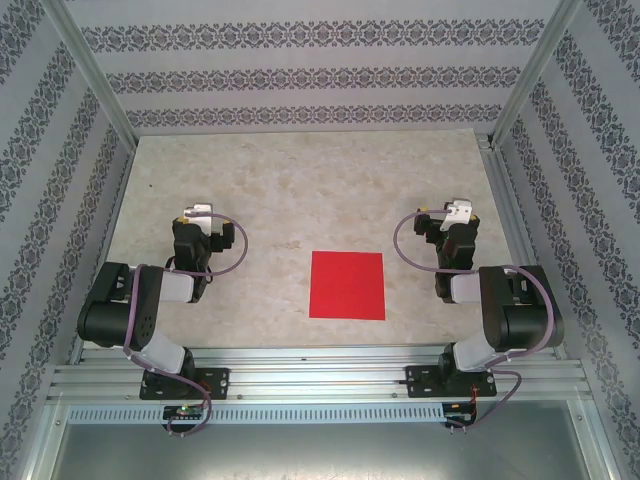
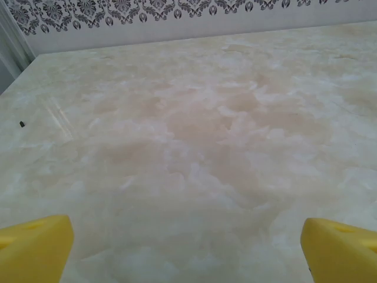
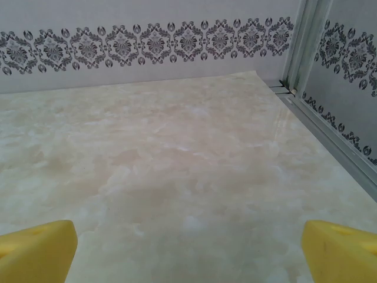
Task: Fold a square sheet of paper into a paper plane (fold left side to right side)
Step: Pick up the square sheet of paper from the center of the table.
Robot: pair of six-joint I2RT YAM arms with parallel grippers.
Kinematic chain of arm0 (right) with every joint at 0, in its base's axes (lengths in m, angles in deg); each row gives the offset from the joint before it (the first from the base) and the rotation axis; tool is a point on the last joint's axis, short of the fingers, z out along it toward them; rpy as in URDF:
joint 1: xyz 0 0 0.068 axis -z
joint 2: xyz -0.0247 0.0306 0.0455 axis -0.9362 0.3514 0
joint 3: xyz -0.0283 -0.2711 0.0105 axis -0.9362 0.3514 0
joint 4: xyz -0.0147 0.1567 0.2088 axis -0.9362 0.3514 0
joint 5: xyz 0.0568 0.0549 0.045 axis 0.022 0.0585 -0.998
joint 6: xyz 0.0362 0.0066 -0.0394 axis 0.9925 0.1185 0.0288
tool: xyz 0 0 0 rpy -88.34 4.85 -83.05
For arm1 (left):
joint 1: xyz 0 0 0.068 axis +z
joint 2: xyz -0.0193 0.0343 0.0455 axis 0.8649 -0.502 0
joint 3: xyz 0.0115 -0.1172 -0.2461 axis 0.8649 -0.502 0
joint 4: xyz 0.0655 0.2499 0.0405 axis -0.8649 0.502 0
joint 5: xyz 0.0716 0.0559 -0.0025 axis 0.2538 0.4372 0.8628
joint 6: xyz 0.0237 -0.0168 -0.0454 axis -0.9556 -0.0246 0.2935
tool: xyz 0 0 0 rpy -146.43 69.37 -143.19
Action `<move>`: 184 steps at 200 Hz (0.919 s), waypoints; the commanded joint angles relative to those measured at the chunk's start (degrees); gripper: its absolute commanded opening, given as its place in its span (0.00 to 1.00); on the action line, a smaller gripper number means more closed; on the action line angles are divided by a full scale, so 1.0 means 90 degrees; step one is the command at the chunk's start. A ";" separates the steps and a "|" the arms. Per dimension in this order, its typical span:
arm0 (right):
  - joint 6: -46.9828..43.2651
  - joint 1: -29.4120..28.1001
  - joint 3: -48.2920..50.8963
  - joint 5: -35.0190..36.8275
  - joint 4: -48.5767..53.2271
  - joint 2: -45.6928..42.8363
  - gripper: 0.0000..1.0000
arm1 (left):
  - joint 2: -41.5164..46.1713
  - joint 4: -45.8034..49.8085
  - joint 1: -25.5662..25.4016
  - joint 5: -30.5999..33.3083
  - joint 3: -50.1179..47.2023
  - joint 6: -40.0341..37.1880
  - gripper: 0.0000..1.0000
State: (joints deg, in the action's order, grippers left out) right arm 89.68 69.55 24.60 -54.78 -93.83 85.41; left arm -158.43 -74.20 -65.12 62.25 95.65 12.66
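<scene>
While the square sheet of paper (image 1: 347, 285) lies flat between the arms (no crease visible), no fold is done; left gripper (image 2: 187, 254) and right gripper (image 3: 188, 253) gape wide, empty.

The left arm (image 1: 128, 318) and right arm (image 1: 515, 312) are black with silver-grey link tubes, looped mauve cables (image 1: 244, 243) and yellow fingers (image 2: 35, 250).

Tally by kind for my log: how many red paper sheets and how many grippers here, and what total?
square sheet of paper, red, lying flat: 1
grippers, both open: 2 (left gripper, right gripper)
Total: 3
</scene>
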 commanded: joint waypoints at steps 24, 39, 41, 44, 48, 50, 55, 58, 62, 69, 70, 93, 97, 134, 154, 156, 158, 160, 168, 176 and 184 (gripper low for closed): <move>-0.0085 0.0016 -0.0093 -0.0124 -0.0192 0.0035 0.98 | 0.0028 0.0014 0.0058 -0.0119 0.0122 -0.0007 1.00; -0.0088 0.0016 -0.0089 -0.0132 -0.0195 0.0040 0.98 | 0.0031 0.0029 0.0060 -0.0119 0.0122 -0.0004 1.00; -0.0083 0.0021 -0.0089 -0.0126 -0.0193 0.0042 0.98 | 0.0029 0.0021 0.0058 -0.0119 0.0122 -0.0006 1.00; -0.0090 0.0017 -0.0093 -0.0126 -0.0197 0.0043 0.98 | 0.0028 0.0026 0.0057 -0.0119 0.0117 -0.0007 1.00; -0.0085 0.0016 -0.0089 -0.0125 -0.0198 0.0042 0.98 | 0.0029 0.0019 0.0057 -0.0119 0.0121 -0.0007 1.00; -0.0089 0.0016 -0.0089 -0.0119 -0.0194 0.0043 0.98 | 0.0029 0.0021 0.0057 -0.0119 0.0122 -0.0007 1.00; -0.0090 0.0018 -0.0089 -0.0119 -0.0192 0.0040 0.98 | 0.0026 0.0023 0.0058 -0.0119 0.0117 -0.0006 1.00; -0.0083 0.0019 -0.0089 -0.0130 -0.0192 0.0040 0.98 | 0.0030 0.0017 0.0057 -0.0119 0.0120 -0.0007 1.00; -0.0081 0.0017 -0.0089 -0.0130 -0.0192 0.0042 0.98 | 0.0028 0.0021 0.0058 -0.0119 0.0122 -0.0007 1.00; -0.0083 0.0016 -0.0089 -0.0125 -0.0192 0.0042 0.98 | 0.0031 0.0021 0.0057 -0.0119 0.0121 -0.0006 1.00; -0.0082 0.0016 -0.0089 -0.0119 -0.0192 0.0043 0.98 | 0.0031 0.0021 0.0057 -0.0119 0.0121 -0.0006 1.00; -0.0082 0.0017 -0.0096 -0.0117 -0.0183 0.0042 0.98 | 0.0031 0.0026 0.0059 -0.0119 0.0119 -0.0003 1.00; -0.0083 0.0021 -0.0098 -0.0124 -0.0183 0.0041 0.98 | 0.0030 0.0030 0.0057 -0.0119 0.0120 -0.0007 1.00; -0.0083 0.0017 -0.0098 -0.0129 -0.0174 0.0041 0.98 | 0.0027 0.0031 0.0057 -0.0119 0.0121 -0.0002 1.00; -0.0073 0.0018 -0.0098 -0.0125 -0.0179 0.0042 0.98 | 0.0035 0.0000 0.0065 -0.0124 0.0105 -0.0007 1.00; -0.0075 0.0016 -0.0091 -0.0132 -0.0182 0.0038 0.98 | 0.0047 -0.0003 0.0059 -0.0125 0.0103 -0.0007 1.00; -0.0073 0.0016 -0.0090 -0.0133 -0.0182 0.0041 0.98 | 0.0055 -0.0016 0.0057 -0.0115 0.0095 -0.0012 1.00; -0.0072 0.0016 -0.0089 -0.0131 -0.0190 0.0035 0.98 | 0.0064 -0.0020 0.0057 -0.0098 0.0093 -0.0015 1.00; -0.0080 0.0017 -0.0091 -0.0107 -0.0192 0.0030 0.98 | 0.0201 0.0223 0.0052 -0.0052 0.0163 0.0016 1.00; -0.0044 0.0016 -0.0112 -0.0024 -0.0099 -0.0032 0.98 | 0.0442 0.0708 0.0062 0.0062 0.0329 0.0071 1.00; -0.0006 0.0016 -0.0118 0.0064 0.0029 -0.0169 0.98 | 0.0707 0.1415 0.0057 0.0266 0.0578 0.0132 1.00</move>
State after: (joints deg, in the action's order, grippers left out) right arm 89.68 69.55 24.60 -54.74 -93.78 85.39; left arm -157.73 -72.19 -65.12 62.38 96.11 12.71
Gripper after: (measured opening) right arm 0.980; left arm 0.998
